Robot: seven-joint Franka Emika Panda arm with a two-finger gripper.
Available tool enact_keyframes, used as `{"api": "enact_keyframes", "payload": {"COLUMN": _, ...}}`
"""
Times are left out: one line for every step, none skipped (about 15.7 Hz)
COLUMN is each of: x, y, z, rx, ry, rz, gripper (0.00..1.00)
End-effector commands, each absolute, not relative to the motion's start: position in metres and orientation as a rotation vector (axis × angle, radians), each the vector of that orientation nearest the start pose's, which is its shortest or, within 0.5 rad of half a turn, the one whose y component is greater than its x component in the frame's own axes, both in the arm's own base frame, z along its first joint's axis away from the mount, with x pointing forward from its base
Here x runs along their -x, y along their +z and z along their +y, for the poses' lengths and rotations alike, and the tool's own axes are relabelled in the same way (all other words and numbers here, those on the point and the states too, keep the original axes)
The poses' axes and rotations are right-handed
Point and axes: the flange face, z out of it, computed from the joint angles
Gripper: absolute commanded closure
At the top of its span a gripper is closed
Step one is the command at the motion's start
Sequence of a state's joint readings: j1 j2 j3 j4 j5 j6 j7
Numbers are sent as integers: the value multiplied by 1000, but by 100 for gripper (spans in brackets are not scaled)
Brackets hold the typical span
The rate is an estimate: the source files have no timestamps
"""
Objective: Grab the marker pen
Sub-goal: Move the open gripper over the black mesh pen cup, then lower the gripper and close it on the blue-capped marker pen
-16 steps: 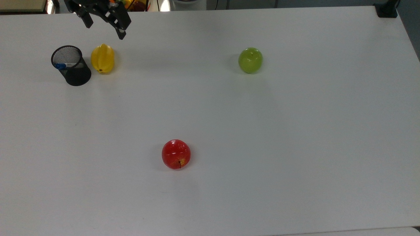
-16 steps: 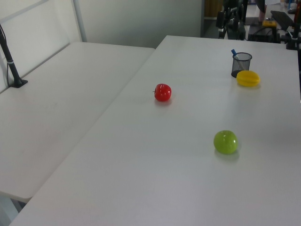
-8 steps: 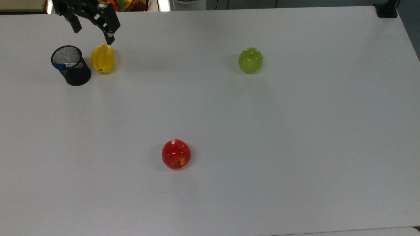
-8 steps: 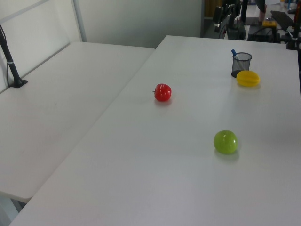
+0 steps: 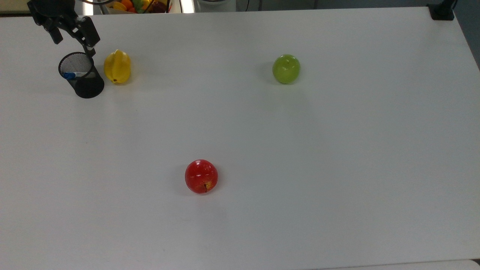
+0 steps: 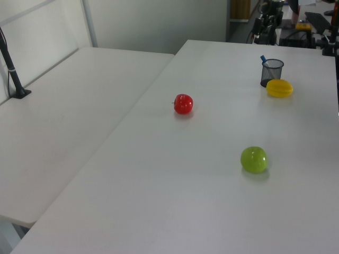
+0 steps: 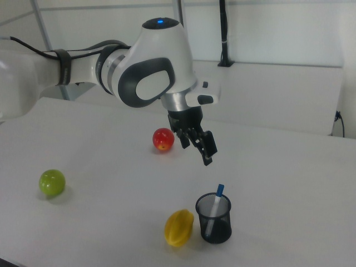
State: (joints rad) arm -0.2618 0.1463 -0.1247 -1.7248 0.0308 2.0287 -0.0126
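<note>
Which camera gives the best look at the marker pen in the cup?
The right view: the marker pen stands tilted in the black mesh cup, blue cap above the rim. The top view looks down on its cap at the cup's edge; the left view shows the small blue tip.

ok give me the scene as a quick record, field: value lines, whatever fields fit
target: marker pen, blue cap up, leaning in the black mesh cup
beside cup: yellow fruit, on the right view's left
other fruit: red apple, green apple
surface: white table
hand: hand above the table, up and to the right view's left of the cup, fingers apart, holding nothing
task state: pen not yet grasped
</note>
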Motion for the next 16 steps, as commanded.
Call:
{"api": "enact_keyframes", "payload": {"x": -563, "y": 489, "z": -253, "rx": 3122, "ry": -292, "rz": 556, "gripper": 7}}
{"api": "enact_keyframes", "payload": {"x": -565, "y": 479, "z": -260, "rx": 3125, "ry": -303, "rz": 569, "gripper": 10}}
{"api": "enact_keyframes", "payload": {"x": -569, "y": 469, "z": -264, "rx": 3131, "ry": -316, "rz": 571, "gripper": 10}}
{"api": "enact_keyframes", "payload": {"x": -574, "y": 460, "z": -267, "rx": 3136, "ry": -330, "rz": 571, "gripper": 10}}
{"api": "enact_keyframes", "payload": {"x": -577, "y": 454, "z": -269, "rx": 3143, "ry": -341, "rz": 559, "gripper": 10}}
{"api": "enact_keyframes", "payload": {"x": -579, "y": 450, "z": -270, "rx": 3153, "ry": -342, "rz": 526, "gripper": 10}}
{"api": "enact_keyframes", "payload": {"x": -580, "y": 446, "z": -271, "rx": 3162, "ry": -331, "rz": 492, "gripper": 10}}
{"api": "enact_keyframes", "payload": {"x": -581, "y": 442, "z": -271, "rx": 3165, "ry": -321, "rz": 475, "gripper": 10}}
{"api": "enact_keyframes", "payload": {"x": -583, "y": 434, "z": -270, "rx": 3166, "ry": -302, "rz": 469, "gripper": 10}}
{"api": "enact_keyframes", "payload": {"x": -585, "y": 427, "z": -270, "rx": 3167, "ry": -289, "rz": 469, "gripper": 11}}
{"api": "enact_keyframes", "payload": {"x": -587, "y": 421, "z": -270, "rx": 3168, "ry": -274, "rz": 463, "gripper": 14}}
{"api": "enact_keyframes", "payload": {"x": -587, "y": 418, "z": -270, "rx": 3170, "ry": -266, "rz": 460, "gripper": 18}}
{"api": "enact_keyframes", "payload": {"x": -590, "y": 421, "z": -270, "rx": 3174, "ry": -278, "rz": 450, "gripper": 25}}
{"api": "enact_keyframes", "payload": {"x": -589, "y": 421, "z": -271, "rx": 3177, "ry": -280, "rz": 427, "gripper": 31}}
{"api": "enact_keyframes", "payload": {"x": -590, "y": 420, "z": -271, "rx": 3183, "ry": -279, "rz": 398, "gripper": 36}}
{"api": "enact_keyframes", "payload": {"x": -589, "y": 419, "z": -272, "rx": 3186, "ry": -276, "rz": 383, "gripper": 41}}
